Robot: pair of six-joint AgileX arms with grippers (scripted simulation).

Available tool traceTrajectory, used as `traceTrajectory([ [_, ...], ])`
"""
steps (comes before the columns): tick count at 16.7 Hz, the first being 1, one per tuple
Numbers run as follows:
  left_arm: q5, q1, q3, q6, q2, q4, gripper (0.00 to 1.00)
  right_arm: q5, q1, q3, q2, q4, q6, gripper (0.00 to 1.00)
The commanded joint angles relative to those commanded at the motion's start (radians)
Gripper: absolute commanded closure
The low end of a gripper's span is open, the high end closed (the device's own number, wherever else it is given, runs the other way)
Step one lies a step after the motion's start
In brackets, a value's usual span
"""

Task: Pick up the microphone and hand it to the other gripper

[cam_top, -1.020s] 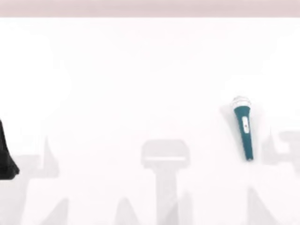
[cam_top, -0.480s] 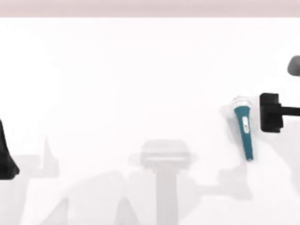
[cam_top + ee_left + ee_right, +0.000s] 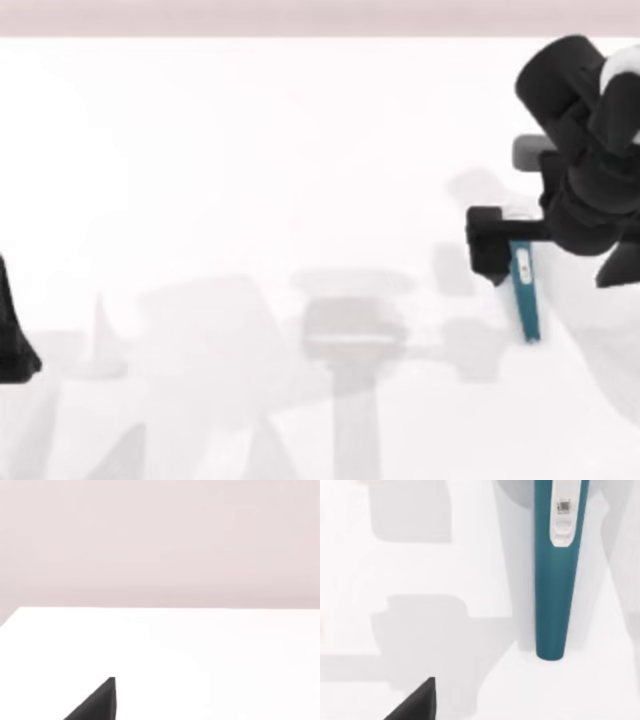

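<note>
The microphone (image 3: 525, 298) lies flat on the white table (image 3: 260, 160) at the right, its teal handle pointing toward the near edge. My right gripper (image 3: 490, 243) hovers above its head end and covers most of the mesh head. The right wrist view looks down on the teal handle (image 3: 554, 585) and the white switch strip (image 3: 563, 517). One black fingertip (image 3: 422, 702) shows there, well to the side of the handle, touching nothing, so the gripper is open. My left gripper (image 3: 12, 340) is parked at the table's left edge, open and empty, one fingertip (image 3: 100, 702) in its wrist view.
The bulky black right arm (image 3: 585, 150) reaches in from the upper right corner. Grey shadows lie across the near half of the table. A pale wall (image 3: 160, 540) rises behind the table's far edge.
My right arm has come in from the right and moved left, so its gripper now sits over the microphone's head. The microphone and the left arm have not moved.
</note>
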Motion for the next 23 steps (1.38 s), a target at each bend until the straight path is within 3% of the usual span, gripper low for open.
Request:
traceTrajectory([
  [8, 0.000, 0.000, 0.000, 0.000, 0.000, 0.000, 0.00, 0.000, 0.001, 0.007, 0.030, 0.007, 0.003, 0.00],
  [16, 0.000, 0.000, 0.000, 0.000, 0.000, 0.000, 0.00, 0.001, -0.004, -0.130, 0.203, 0.324, -0.002, 0.00],
  [22, 0.000, 0.000, 0.000, 0.000, 0.000, 0.000, 0.00, 0.001, -0.005, -0.145, 0.224, 0.355, -0.002, 0.00],
  [23, 0.000, 0.000, 0.000, 0.000, 0.000, 0.000, 0.00, 0.001, -0.005, -0.145, 0.224, 0.355, -0.002, 0.08],
])
